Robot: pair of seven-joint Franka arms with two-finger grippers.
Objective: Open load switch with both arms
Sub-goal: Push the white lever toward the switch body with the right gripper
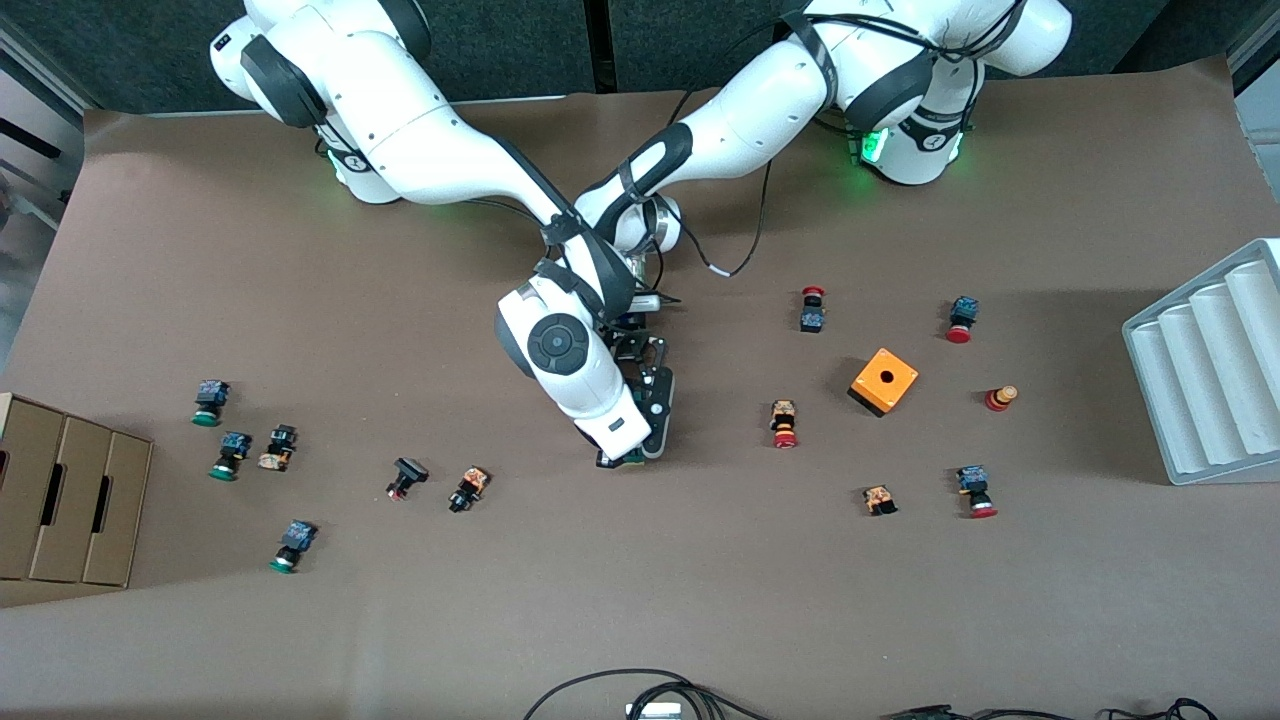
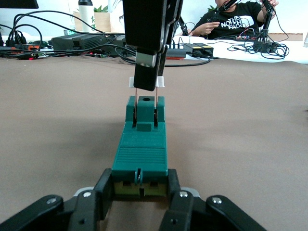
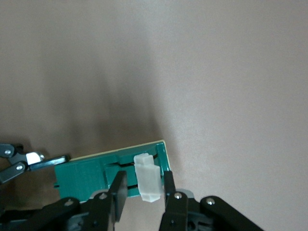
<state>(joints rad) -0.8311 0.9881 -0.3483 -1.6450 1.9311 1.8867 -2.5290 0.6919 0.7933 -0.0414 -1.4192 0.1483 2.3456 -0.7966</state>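
A: Where's the load switch (image 2: 140, 156)?

B: Held up off the tabletop (image 1: 700, 600), mid-table. The left pincer (image 2: 139, 199) pinches one end of its green body; the right pincer (image 3: 142, 192) is pinching the white piece (image 3: 147, 183) at the other end.

A: So which step?

B: The pull itself, I'd say. Next, the right should draw the white piece out while the left holds firm.
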